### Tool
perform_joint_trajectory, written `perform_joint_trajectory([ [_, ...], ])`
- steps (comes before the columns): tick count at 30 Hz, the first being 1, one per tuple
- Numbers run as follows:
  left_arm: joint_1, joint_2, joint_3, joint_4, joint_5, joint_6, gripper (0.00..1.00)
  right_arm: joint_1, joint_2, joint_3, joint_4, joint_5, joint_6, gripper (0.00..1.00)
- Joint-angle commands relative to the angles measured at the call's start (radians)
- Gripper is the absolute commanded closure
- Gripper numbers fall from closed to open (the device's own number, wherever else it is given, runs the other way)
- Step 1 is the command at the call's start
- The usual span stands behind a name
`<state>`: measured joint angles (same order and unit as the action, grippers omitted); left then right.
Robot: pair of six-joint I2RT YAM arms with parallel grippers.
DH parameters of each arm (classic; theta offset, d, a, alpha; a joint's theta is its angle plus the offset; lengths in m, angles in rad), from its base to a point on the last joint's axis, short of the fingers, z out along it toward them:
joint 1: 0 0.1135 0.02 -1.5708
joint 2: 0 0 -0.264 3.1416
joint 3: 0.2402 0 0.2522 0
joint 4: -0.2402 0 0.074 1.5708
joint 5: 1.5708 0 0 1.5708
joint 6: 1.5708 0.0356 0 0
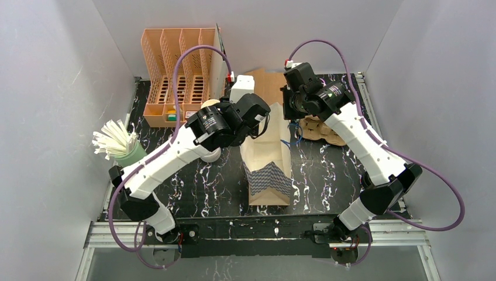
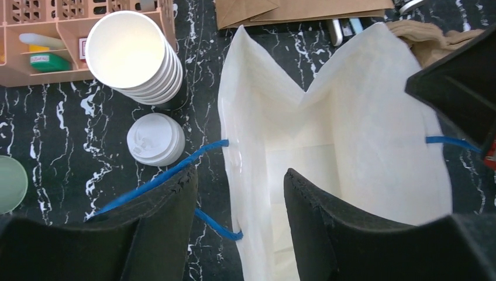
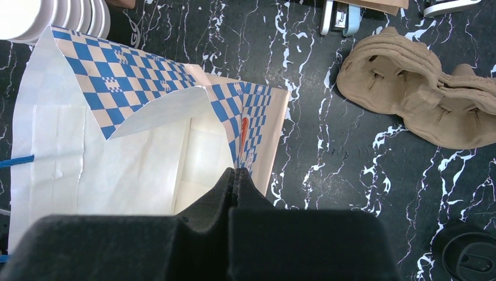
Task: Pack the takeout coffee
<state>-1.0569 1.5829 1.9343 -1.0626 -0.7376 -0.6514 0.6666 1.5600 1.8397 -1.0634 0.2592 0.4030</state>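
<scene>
Two white stacks on the black marbled table (image 1: 327, 175), left of the open paper bag (image 2: 327, 134): nested smooth paper cups (image 2: 131, 52) toward the back edge, round ridged plastic lids (image 2: 155, 139) just nearer. Brown moulded-pulp tray (image 3: 421, 93), lumpy, right of the bag, apart from it. Left gripper (image 2: 240, 178) released, padded fingers straddling the bag's left wall beside a blue handle (image 2: 175, 170). Right gripper (image 3: 234, 175) clenched at the bag's blue-checkered rim; paper pinched or not, cannot tell.

Bright, even, diffuse light; soft shadows; wrist views slightly soft at near edges.
</scene>
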Motion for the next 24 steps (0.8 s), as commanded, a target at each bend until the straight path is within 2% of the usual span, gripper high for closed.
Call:
perform_joint_trajectory([
  [1, 0.029, -0.006, -0.032, -0.037, -0.035, -0.014, 0.45, -0.007, -0.021, 0.006, 0.04, 0.0, -0.008, 0.99],
  [12, 0.118, -0.043, -0.181, 0.08, 0.128, 0.007, 0.45, -0.006, -0.03, -0.014, 0.047, -0.001, -0.007, 0.99],
  [19, 0.17, -0.025, -0.2, 0.114, 0.218, 0.03, 0.46, -0.006, -0.038, -0.032, 0.059, -0.003, -0.006, 0.99],
  [24, 0.18, -0.016, -0.224, 0.142, 0.25, 0.032, 0.51, -0.01, -0.053, -0.051, 0.08, 0.017, -0.007, 0.99],
])
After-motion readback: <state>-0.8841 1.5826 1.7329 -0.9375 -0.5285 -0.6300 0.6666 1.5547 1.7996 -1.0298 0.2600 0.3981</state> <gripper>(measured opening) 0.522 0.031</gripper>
